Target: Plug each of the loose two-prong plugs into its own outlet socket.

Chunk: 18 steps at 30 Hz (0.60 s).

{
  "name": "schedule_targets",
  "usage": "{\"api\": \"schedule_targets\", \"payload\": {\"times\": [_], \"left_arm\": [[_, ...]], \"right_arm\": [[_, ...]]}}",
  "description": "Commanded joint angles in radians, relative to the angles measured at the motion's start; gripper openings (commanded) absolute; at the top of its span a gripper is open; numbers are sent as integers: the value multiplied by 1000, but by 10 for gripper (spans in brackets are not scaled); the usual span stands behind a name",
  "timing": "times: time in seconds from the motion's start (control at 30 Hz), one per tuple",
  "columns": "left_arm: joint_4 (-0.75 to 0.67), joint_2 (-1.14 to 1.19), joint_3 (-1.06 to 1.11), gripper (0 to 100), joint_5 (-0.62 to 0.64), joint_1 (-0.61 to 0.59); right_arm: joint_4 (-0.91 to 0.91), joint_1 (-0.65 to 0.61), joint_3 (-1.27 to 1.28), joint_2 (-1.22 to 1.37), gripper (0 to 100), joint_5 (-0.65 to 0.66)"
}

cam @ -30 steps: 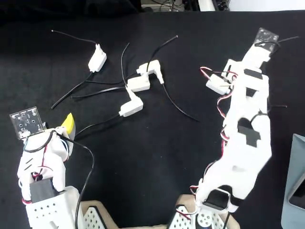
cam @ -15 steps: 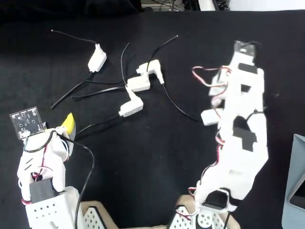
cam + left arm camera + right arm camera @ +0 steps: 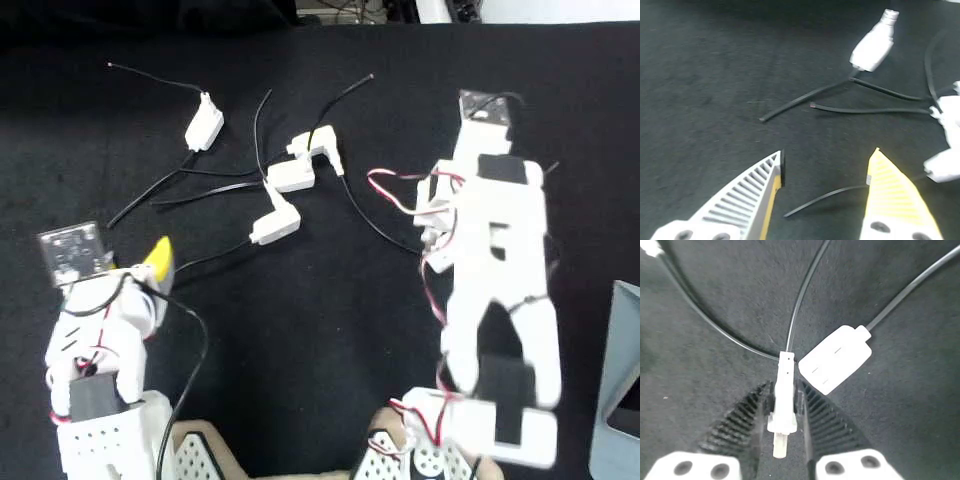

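Starting at the left, my left gripper [image 3: 827, 152] hangs low over the table [image 3: 715, 75], fingers spread wide with nothing between them. A loose plug [image 3: 873, 44] lies well ahead of it. My right gripper [image 3: 785, 385] pinches a white plug [image 3: 783, 407], and a socket [image 3: 836, 358] sits just beside it. I judge this the mating step. Next I must line the prongs up with the slots, though I can't make out which way they face.

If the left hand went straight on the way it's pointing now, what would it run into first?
Probably the loose ends of two thin black cables, lying just ahead of the open left hand. The white plastic connector lies farther on, off to one side. Depth is hard to judge.
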Motion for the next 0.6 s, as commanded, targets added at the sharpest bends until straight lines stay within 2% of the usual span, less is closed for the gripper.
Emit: {"api": "schedule_targets", "payload": {"times": [0.0, 0.27, 0.47, 0.57], "left_arm": [[-12, -8, -5, 274, -2, 44], [-15, -8, 15, 274, -2, 47], [-15, -8, 16, 274, -2, 45], [-14, -8, 18, 274, -2, 45]], "right_arm": [[-72, 68, 42, -140, 12, 43], [-434, 238, 243, -58, 12, 216], [-614, 239, 305, 85, 12, 298], [-629, 216, 312, 147, 12, 310]]}}
